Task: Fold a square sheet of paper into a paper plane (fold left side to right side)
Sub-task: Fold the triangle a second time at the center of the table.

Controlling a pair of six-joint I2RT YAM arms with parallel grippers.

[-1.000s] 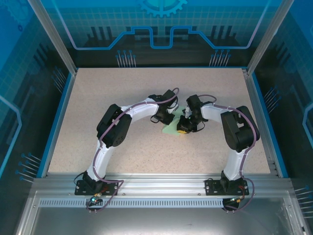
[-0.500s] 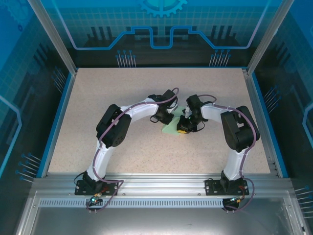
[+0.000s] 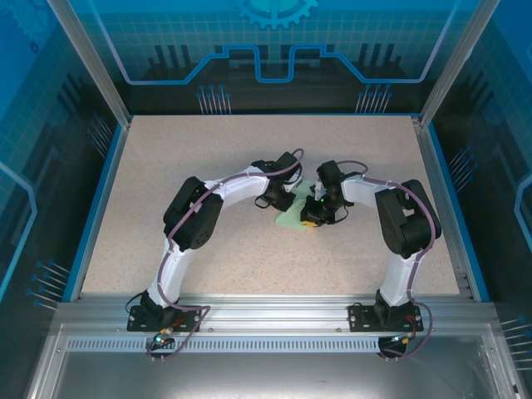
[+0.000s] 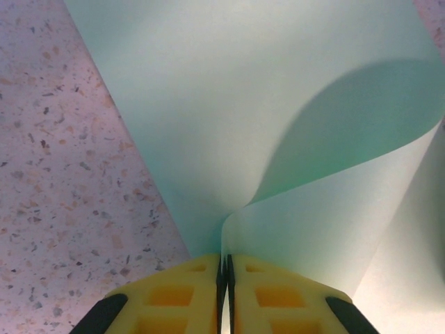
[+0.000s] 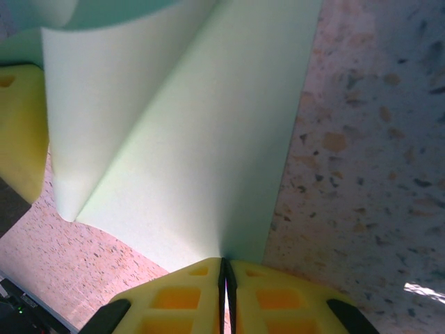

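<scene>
- Where the two arms meet over the speckled beige counter [image 3: 249,150], the thin pale mint-green square sheet of paper [image 3: 293,219] sits between the two pincers
- The left pincer [image 4: 224,268] has its yellow fingers [image 4: 174,296] pressed together on an edge of the sheet, which curls upward from its tips in a loose bend
- The right pincer [image 5: 224,271] is likewise pinched tight on an edge of the sheet, the paper rising ahead of it and folding over to its left
- Part of the sheet lies on the counter just ahead of the left pincer
</scene>
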